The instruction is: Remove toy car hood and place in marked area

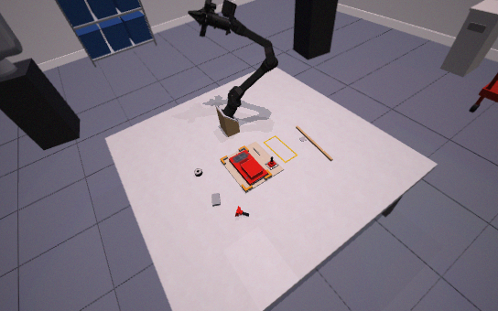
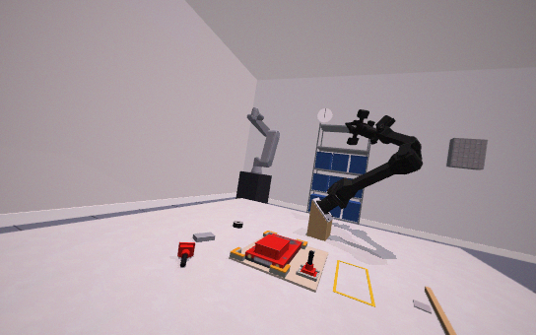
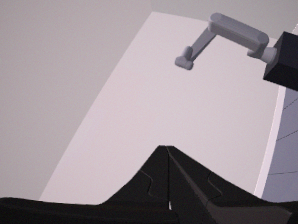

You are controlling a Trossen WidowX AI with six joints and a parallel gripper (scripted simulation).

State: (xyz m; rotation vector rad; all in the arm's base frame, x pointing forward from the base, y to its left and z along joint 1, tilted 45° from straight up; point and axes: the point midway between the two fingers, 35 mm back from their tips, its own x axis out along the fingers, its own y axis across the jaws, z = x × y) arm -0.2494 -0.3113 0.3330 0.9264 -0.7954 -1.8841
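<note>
The red toy car (image 1: 260, 176) (image 2: 256, 258) sits between orange corner brackets on a beige board (image 1: 276, 171) (image 2: 320, 261). A raised red block (image 1: 252, 168) (image 2: 272, 245) is on top of it, and a dark grey patch (image 1: 241, 156) shows at the end nearer the arm. I cannot tell for certain which red part is the hood. The marked area, a yellow outline (image 1: 275, 152) (image 2: 336, 276), lies beside the board with nothing inside. My gripper (image 1: 190, 14) (image 2: 348, 125) (image 3: 164, 152) is shut and empty, high above the table and far from the car.
A red piece with a black upright handle (image 1: 272, 163) (image 2: 310, 268) stands on the board. Around it lie a wooden stick (image 1: 314, 143), a small grey plate (image 2: 422, 306), a grey block (image 1: 216, 199), a black-and-white round part (image 1: 198, 172) and a red-and-black piece (image 2: 185, 250).
</note>
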